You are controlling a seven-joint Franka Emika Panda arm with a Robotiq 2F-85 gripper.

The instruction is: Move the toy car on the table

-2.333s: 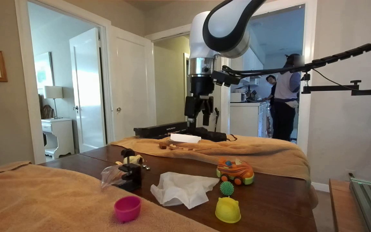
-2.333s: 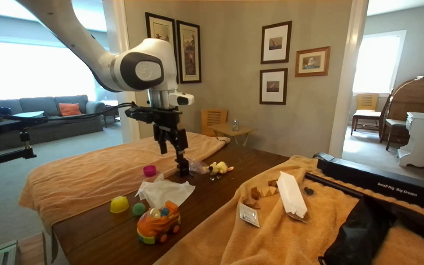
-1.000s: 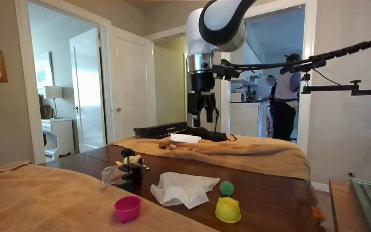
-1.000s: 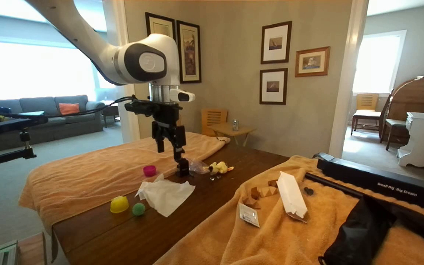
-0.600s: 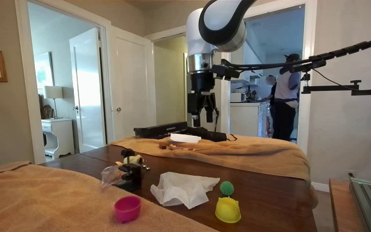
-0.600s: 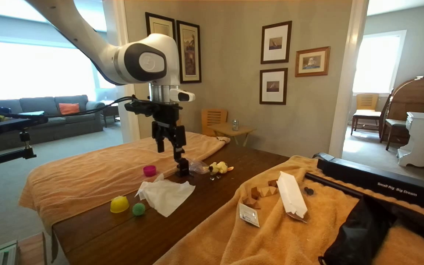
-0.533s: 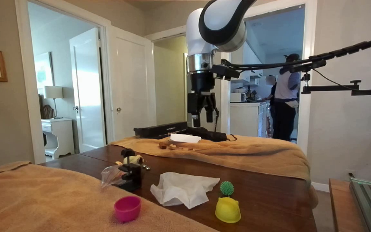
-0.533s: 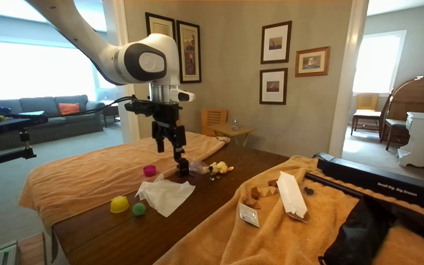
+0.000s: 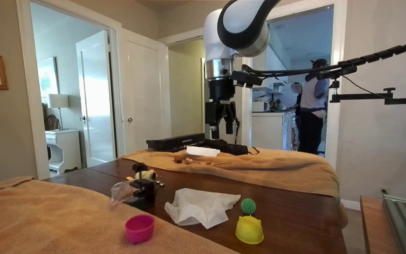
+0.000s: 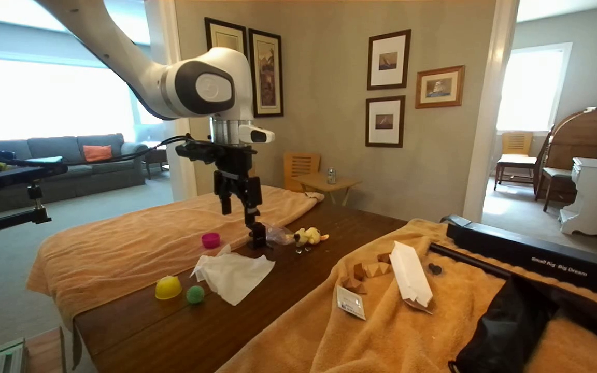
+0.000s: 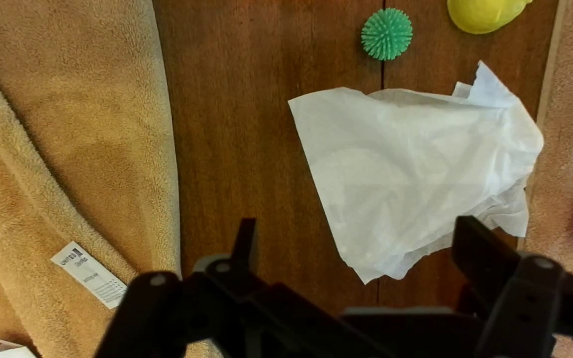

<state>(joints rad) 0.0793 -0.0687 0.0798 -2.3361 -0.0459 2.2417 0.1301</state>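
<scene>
The toy car is out of view in every frame now. The dark brown glossy table (image 9: 294, 215) shows in both exterior views (image 10: 138, 331) and under the wrist camera (image 11: 232, 124). My gripper (image 9: 222, 133) hangs well above the table, pointing down, with nothing between its fingers. In an exterior view it appears in front of the black clamp, with its fingers apart (image 10: 239, 210). In the wrist view the gripper (image 11: 356, 238) has its fingers spread wide, with the table and a white sheet seen below and between them.
On the table are a crumpled white sheet (image 9: 203, 206), a green spiky ball (image 9: 248, 206), a yellow cup (image 9: 249, 230), a black clamp (image 10: 258, 235) and a plush toy (image 10: 309, 236). A pink cup (image 9: 139, 228) sits on an orange towel (image 9: 48, 218). A white box (image 10: 411, 277) lies on another towel.
The toy car stood on the table 2.3 s ago and then vanished; an orange shape showed past the table's edge 1.0 s ago and is gone now. The arm rose slightly, then held still.
</scene>
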